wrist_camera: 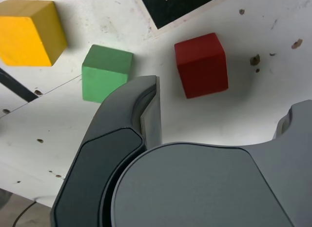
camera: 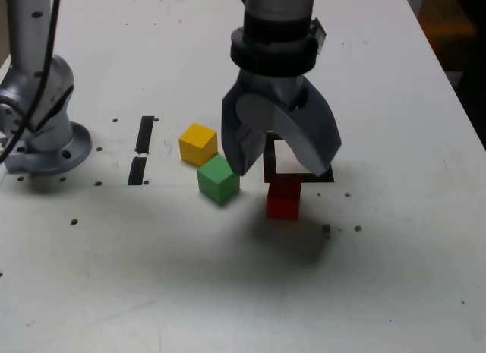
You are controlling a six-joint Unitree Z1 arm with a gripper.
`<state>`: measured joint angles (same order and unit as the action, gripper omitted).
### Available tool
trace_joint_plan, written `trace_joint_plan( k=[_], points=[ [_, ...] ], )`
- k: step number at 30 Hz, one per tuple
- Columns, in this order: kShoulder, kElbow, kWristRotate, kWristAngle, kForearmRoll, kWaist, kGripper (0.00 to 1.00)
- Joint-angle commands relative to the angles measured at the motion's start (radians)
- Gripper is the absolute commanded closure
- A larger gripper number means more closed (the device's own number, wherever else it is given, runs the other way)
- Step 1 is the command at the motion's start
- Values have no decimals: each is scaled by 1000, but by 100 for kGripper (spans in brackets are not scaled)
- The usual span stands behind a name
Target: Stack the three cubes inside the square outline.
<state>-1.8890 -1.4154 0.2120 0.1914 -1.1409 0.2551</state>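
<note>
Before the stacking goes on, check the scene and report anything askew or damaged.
Nothing looks damaged or spilled. The table has small dark pits and specks scattered over it, like worn or chipped spots. The yellow cube, green cube and red cube sit at differing angles, which seems ordinary for unstacked blocks.

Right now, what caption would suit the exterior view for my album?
Open gripper above the red cube, green and yellow cubes nearby.

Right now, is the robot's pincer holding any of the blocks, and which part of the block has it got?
Nothing is held: the pincer is open, and the red, green and yellow blocks sit outside it.
</note>
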Motion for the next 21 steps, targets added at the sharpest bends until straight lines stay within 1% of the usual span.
trace_joint_plan(
  k=[1, 6, 11, 21],
  points=[
    [-11, -2, -12, -2, 2, 1, 7],
    [-29, 12, -53, -14, 2, 0, 7],
    [-47, 30, -76, -14, 5, 0, 7],
    [-87, 22, -80, -4, 62, 5, 7]
  ],
)
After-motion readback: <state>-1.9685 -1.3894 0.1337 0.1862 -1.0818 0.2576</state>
